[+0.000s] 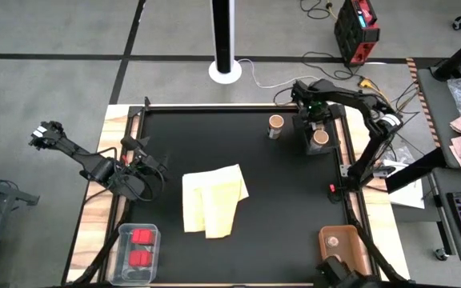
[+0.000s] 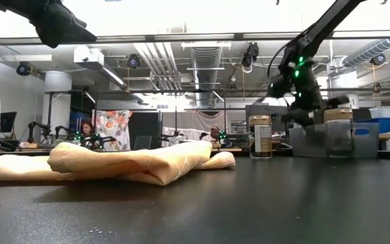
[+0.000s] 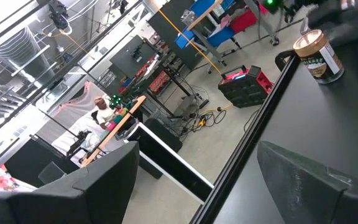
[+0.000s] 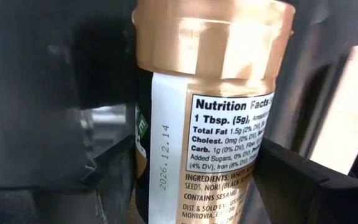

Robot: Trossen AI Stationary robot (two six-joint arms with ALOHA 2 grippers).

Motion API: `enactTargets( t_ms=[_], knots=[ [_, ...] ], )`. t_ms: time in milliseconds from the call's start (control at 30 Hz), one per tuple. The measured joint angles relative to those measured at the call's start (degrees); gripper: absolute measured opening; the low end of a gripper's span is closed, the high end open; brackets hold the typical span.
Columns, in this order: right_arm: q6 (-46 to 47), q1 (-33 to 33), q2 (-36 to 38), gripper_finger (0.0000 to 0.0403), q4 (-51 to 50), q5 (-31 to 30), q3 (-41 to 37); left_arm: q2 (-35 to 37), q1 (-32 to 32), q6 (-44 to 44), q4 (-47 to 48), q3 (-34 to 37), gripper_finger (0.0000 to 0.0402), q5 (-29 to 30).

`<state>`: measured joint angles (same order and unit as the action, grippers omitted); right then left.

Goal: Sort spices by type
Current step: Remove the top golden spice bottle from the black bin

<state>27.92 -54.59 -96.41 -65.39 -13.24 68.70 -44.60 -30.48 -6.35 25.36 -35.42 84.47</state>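
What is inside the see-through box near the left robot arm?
The clear box holds two red spice blocks, one behind the other. Seen from above, only their tops show, so whatever may lie beneath them is hidden. The left gripper hangs open over the table nearby.

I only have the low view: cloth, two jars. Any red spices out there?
Observer: Yes. The high view shows two red blocks in a clear bin at the table's near-left corner.
Operator: Which arm is at the far jar?
Observer: The right gripper, at the tan-topped jar by the far-right edge.
Operator: And the left?
Observer: The left gripper hangs open at the left edge, beside the yellow cloth.
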Motion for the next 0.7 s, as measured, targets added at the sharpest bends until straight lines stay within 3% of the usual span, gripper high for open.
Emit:
enactTargets(
  t_ms=[467,700],
  knots=[
    [2.38,1.4,14.34,0.0267,-1.41,-2.39,1.14,0.0,-0.01,0.0,0.0,0.0,0.0311,0.0],
    [2.73,11.01,23.77,0.0267,9.39,-3.75,0.68,0.0,0.0,0.02,-0.02,0.0,0.0311,0.02]
  ],
)
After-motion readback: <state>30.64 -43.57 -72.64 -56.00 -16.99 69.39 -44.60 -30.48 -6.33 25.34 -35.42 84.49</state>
